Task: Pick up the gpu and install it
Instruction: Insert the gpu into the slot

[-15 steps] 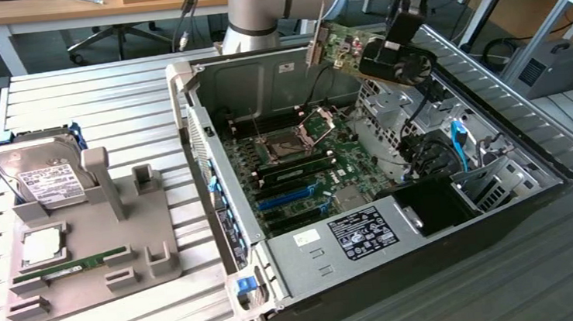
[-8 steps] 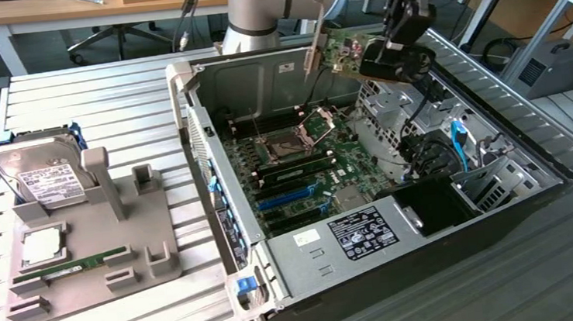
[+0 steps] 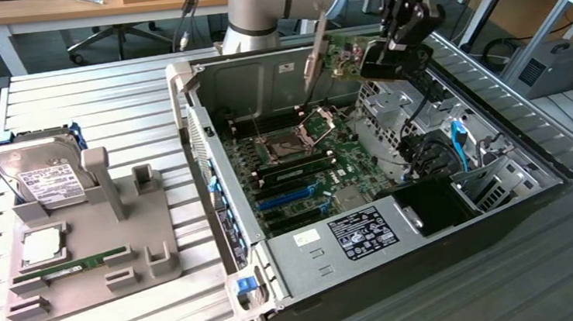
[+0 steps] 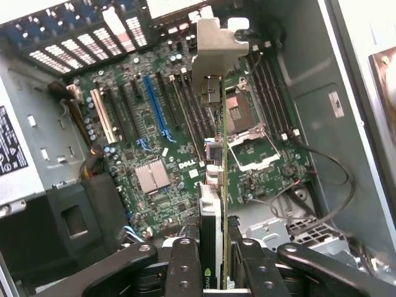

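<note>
My gripper is shut on the gpu, holding it in the air above the open computer case. The card hangs on edge over the far end of the motherboard, with its silvery bracket toward the exterior view's left. In the wrist view the gpu runs edge-on away from the black fingers, and its bracket is at the far end. Below it lie the motherboard, its blue slot and the CPU socket.
A grey holder block at the exterior view's left carries a hard drive in a blue frame, a processor chip and a green memory stick. Case walls, a black power-supply box and cables surround the board.
</note>
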`<move>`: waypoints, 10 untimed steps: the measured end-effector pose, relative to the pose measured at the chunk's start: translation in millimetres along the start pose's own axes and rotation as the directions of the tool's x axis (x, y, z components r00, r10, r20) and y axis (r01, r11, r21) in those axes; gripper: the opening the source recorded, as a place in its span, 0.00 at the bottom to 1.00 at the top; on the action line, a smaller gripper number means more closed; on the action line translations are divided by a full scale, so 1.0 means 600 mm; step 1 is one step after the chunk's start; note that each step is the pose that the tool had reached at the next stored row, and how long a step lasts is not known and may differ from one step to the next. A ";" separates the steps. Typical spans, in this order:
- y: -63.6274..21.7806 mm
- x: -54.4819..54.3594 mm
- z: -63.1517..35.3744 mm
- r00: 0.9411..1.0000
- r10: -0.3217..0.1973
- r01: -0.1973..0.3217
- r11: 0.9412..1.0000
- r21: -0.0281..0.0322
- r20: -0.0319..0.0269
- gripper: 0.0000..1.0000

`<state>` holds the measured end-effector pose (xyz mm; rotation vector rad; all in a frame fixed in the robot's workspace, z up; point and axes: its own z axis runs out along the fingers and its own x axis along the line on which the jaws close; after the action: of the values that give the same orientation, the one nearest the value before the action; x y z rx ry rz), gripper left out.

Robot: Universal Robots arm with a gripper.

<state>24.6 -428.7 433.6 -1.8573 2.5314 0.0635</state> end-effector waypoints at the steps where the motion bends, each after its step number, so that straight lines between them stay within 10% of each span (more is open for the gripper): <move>1: 0.000 0.000 0.000 1.000 -0.020 0.020 1.000 -0.001 -0.001 0.27; 10: 0.000 0.000 0.000 0.978 -0.209 0.209 0.978 -0.006 -0.006 0.27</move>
<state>24.6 -428.5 433.6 -2.1155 2.3256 0.0634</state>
